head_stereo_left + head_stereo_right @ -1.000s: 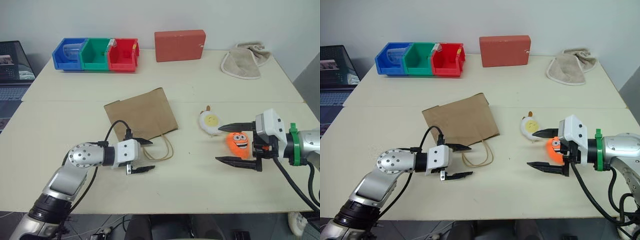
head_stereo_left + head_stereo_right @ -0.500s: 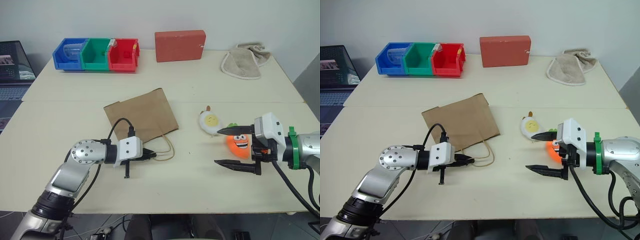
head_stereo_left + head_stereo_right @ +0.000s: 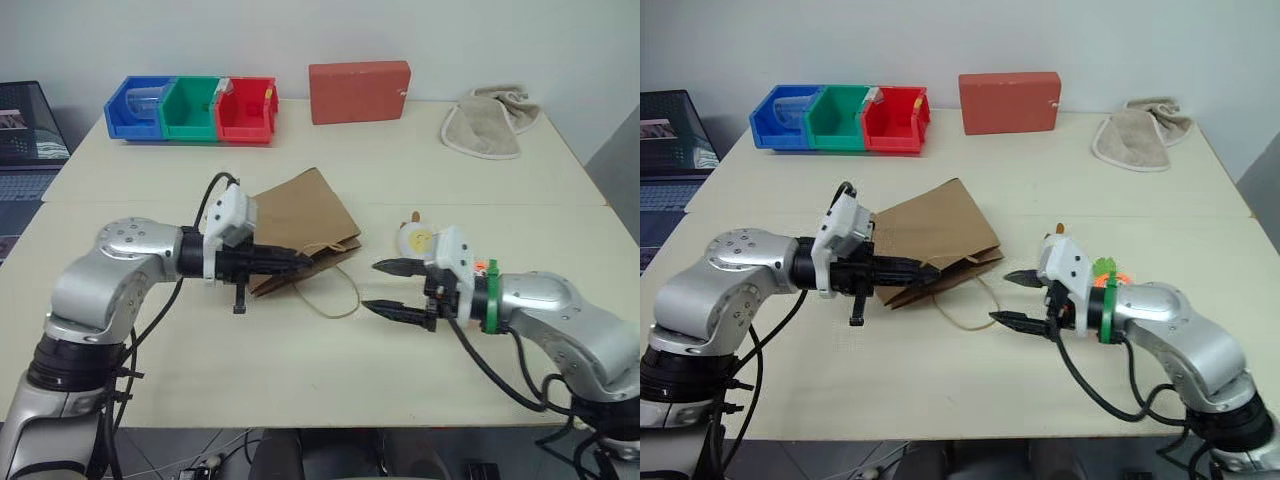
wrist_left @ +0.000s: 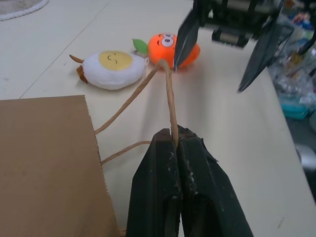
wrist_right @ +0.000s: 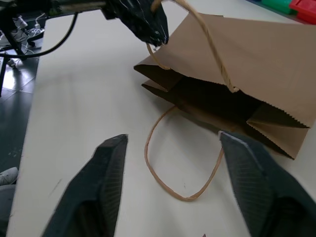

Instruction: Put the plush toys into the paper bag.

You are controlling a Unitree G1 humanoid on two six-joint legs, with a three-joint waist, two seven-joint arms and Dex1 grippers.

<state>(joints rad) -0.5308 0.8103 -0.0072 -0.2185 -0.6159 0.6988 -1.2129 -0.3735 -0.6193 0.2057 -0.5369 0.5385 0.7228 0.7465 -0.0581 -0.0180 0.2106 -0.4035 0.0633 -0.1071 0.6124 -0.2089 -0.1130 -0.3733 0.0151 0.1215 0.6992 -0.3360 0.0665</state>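
The bag (image 3: 300, 225) is lying near the middle of the table (image 3: 300, 370), and its mouth is gaping toward my right side because I am pinching its upper handle (image 4: 168, 94) in my left gripper (image 3: 297, 264), fingers shut tight on the thin paper cord, and holding it off the surface. That pull is tenting the top panel up from the bottom one, so a dark pocket is showing in the right wrist view; the lower handle (image 5: 182, 163) is lying slack as a loop on the table in front of the opening. I am holding by the cord and not the paper, I judge, because it gives my narrow fingers something to close on without crushing the rim. My right gripper (image 3: 392, 288) is hovering just off the loop and facing the mouth, its fingers standing apart with nothing between them. The egg (image 4: 112, 68) and the carrot (image 4: 170, 49) are lying side by side on the table behind that gripper, close to my right wrist and apart from the bag, neither one inside yet. So the opening is being readied and the loading is not begun; the risk, as I judge it, is the bag sliding or the mouth sagging shut if my left grip lets the cord tilt.
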